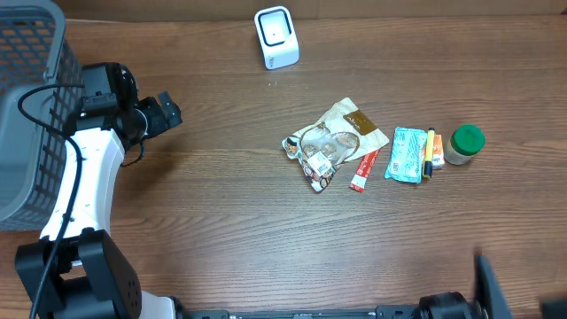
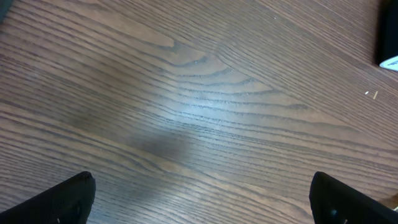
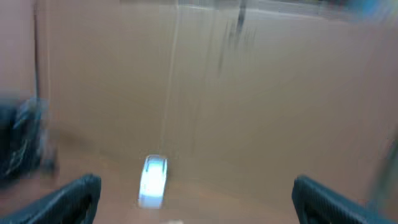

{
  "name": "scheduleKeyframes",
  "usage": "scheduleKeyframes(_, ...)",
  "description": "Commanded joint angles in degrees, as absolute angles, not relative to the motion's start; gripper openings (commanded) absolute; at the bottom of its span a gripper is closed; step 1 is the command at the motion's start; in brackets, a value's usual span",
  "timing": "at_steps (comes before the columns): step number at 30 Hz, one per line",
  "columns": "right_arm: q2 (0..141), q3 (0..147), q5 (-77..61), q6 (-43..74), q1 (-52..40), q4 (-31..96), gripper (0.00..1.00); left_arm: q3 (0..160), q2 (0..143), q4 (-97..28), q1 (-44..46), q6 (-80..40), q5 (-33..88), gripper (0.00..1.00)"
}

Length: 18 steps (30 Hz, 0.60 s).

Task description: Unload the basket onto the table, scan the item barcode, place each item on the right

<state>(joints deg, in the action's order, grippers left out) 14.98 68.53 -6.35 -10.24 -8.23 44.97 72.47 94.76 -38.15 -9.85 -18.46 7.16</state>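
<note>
The left claw (image 2: 202,202) fills the bottom corners of its own wrist view with two dark fingertips set wide apart. Nothing is between them, only bare wooden table (image 2: 186,112) underneath. The right claw (image 3: 199,196) is just as wide and also empty, and its view is blurred.

Which item is to be scanned cannot be told. The candidates lie in a loose row well to the right of the left claw and ahead of the right one. Nearest the left claw is a crumpled snack bag (image 1: 332,142), part clear film and part brown print. A thin red sachet (image 1: 364,170) sits just beside it. Then come a teal packet (image 1: 407,154), a yellow and black stick (image 1: 430,152) touching its edge, and a green-lidded jar (image 1: 464,143) at the far end. The white barcode scanner (image 1: 276,37) stands ahead of the row, well apart from it, and shows as a pale smear in the right wrist view.

The bag is probably light, soft and slippery, and likely to buckle. A pinch on a flat sealed edge should hold better than one on the puffy middle, and it would leave the printed face free to show. The sachet and packet lie flat, so a finger must get under an edge. The jar looks rigid and easy to clasp around its body.

A grey mesh basket (image 1: 27,53) stands behind and left of the left claw.
</note>
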Motion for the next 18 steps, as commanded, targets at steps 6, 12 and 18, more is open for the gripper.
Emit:
scheduleKeyframes(6,6.66,28.01,-6.5,2.74,-7.57,-0.89,1.0,72.75,94.94,-38.13,-9.72,-17.8,6.87,1.0)
scheduleKeyframes(12,0.75,8.69,-3.84,9.5,-7.42,-16.75,1.0,72.75,94.94,-38.13,-9.72,-17.8,6.87,1.0)
scheduleKeyframes(18,0.16,0.49,-1.74,15.68,-4.97,-17.08,1.0,72.75,94.94,-38.13,-9.72,-17.8,6.87,1.0)
